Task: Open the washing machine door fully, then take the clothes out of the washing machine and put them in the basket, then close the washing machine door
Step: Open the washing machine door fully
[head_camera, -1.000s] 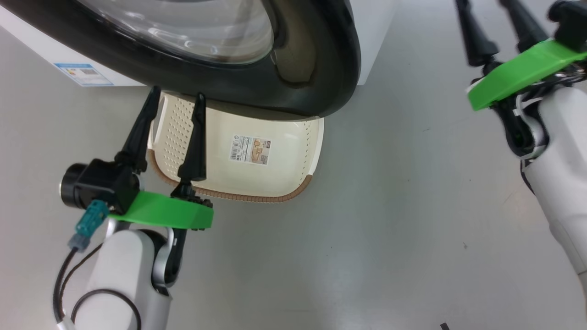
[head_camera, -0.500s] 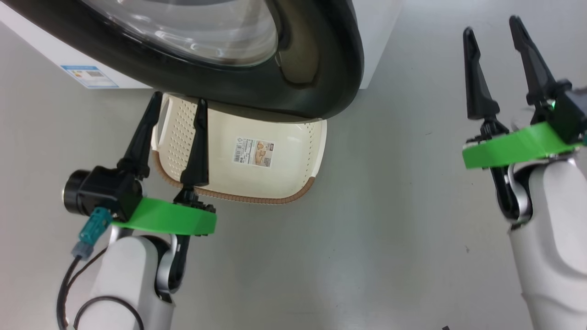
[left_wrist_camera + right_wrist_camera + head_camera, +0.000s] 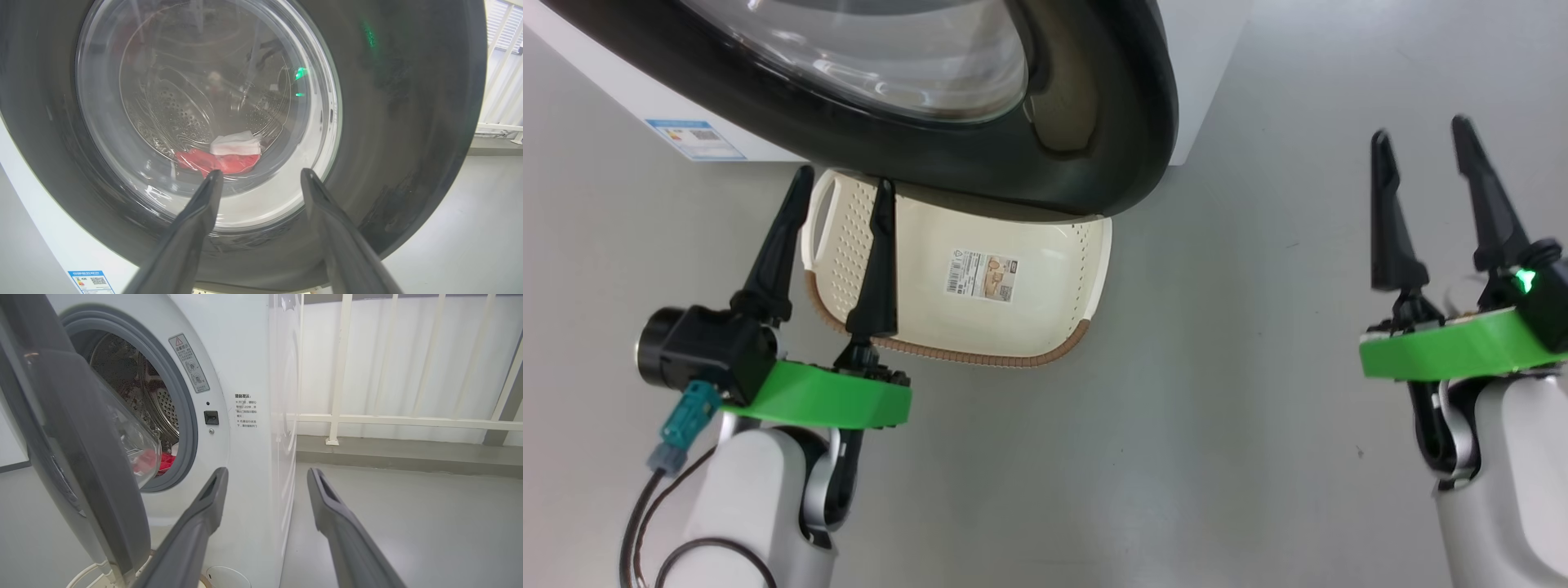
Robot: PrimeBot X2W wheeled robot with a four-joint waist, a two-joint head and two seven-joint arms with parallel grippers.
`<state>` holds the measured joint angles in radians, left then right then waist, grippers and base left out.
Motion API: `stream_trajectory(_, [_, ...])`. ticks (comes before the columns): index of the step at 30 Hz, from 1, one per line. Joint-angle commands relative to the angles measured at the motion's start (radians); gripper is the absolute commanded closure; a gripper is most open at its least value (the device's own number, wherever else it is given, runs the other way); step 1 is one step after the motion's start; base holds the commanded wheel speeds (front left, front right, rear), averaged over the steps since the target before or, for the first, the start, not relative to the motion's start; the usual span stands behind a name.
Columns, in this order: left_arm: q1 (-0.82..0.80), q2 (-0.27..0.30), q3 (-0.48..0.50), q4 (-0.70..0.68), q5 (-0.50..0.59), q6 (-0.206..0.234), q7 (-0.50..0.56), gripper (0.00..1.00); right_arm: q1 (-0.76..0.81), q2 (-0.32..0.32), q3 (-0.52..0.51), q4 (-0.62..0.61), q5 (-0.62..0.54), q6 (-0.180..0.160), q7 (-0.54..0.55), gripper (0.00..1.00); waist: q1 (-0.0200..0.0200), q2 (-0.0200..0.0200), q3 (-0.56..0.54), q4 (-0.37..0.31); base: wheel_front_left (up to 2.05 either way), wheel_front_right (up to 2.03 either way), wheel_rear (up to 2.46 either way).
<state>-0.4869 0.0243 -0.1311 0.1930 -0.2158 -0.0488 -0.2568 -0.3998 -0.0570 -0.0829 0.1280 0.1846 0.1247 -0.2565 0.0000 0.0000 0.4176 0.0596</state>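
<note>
While our left claw (image 3: 845, 177) and right claw (image 3: 1419, 128) stand spread wide and hold nothing, the partly open door (image 3: 1094, 122) covers the far part of the basket (image 3: 980, 357). We see the red clothes (image 3: 220, 161) inside the washing machine (image 3: 245, 355), blurred through the glass.

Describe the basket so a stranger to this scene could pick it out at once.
Find the big white washing machine with its round black-rimmed door standing open. On the grey floor just beneath that door sits the basket. It is cream plastic with perforated sides, a brown woven-look rim and a paper sticker inside, unlike anything near it.
</note>
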Motion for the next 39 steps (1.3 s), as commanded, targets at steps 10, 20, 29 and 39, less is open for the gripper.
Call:
stream_trajectory(10, [0.033,0.026,0.018,-0.04,-0.01,0.008,-0.005,0.0,0.101,0.007,0.057,-0.073,-0.013,0.006,-0.005,0.0,0.0,0.0,-0.01,0.003,0.0,0.0,0.0])
stream_trajectory(20, [0.037,0.026,0.022,-0.039,-0.004,0.01,-0.005,0.0,0.105,0.007,0.045,-0.078,-0.01,0.006,-0.005,0.0,0.0,0.0,-0.009,0.003,0.0,0.0,0.0])
stream_trajectory(29, [0.035,0.026,0.023,-0.035,0.0,0.009,-0.005,0.0,0.101,0.007,0.053,-0.075,-0.006,0.006,-0.005,0.0,0.0,0.0,-0.006,0.005,0.0,0.0,0.0])
stream_trajectory(39, [0.033,0.026,0.025,-0.04,0.002,0.01,-0.005,0.0,0.076,0.007,0.072,-0.07,0.055,0.006,-0.005,1.0,0.0,0.0,0.004,0.011,0.0,0.0,0.0])
